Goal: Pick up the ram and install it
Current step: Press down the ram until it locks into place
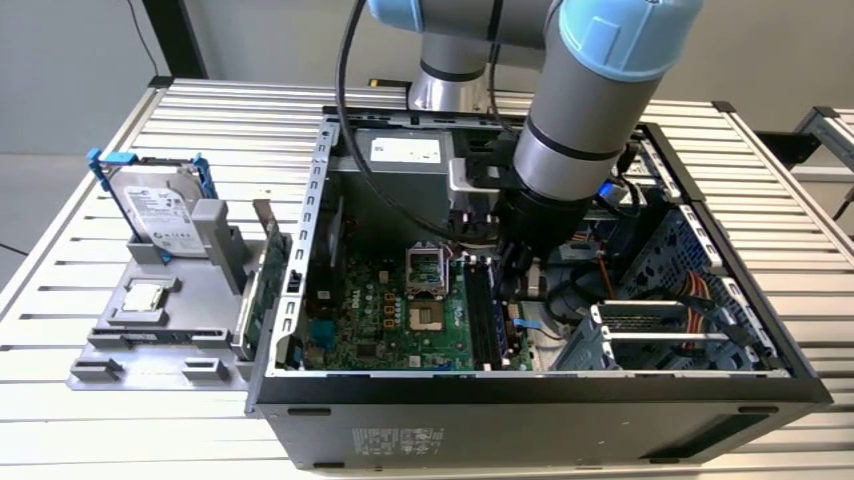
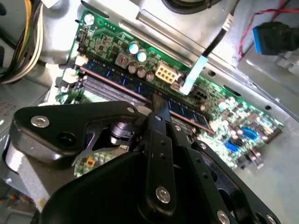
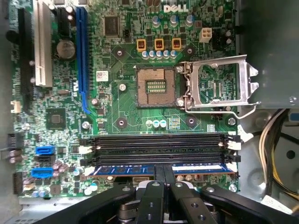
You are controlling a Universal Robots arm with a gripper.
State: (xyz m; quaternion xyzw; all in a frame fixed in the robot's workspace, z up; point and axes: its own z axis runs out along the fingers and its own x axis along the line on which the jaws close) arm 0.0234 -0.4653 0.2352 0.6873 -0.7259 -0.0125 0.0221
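First wrist view: the ram point(image 3: 159, 169) stands on edge in the motherboard's point(image 3: 121, 102) outermost memory slot, beside three empty black slots point(image 3: 159, 147). The gripper point(image 3: 163, 173) pinches its middle, jaws narrow. Placement looks under way; whether it is fully seated, I cannot tell.

- The arm point(image 1: 587, 130) slants steeply downward, its wrist lowest.
- The gripper point(image 3: 163, 173) points down, its black fingers point(image 3: 159, 179) drawn together, pinching a thin board edge in both wrist views.
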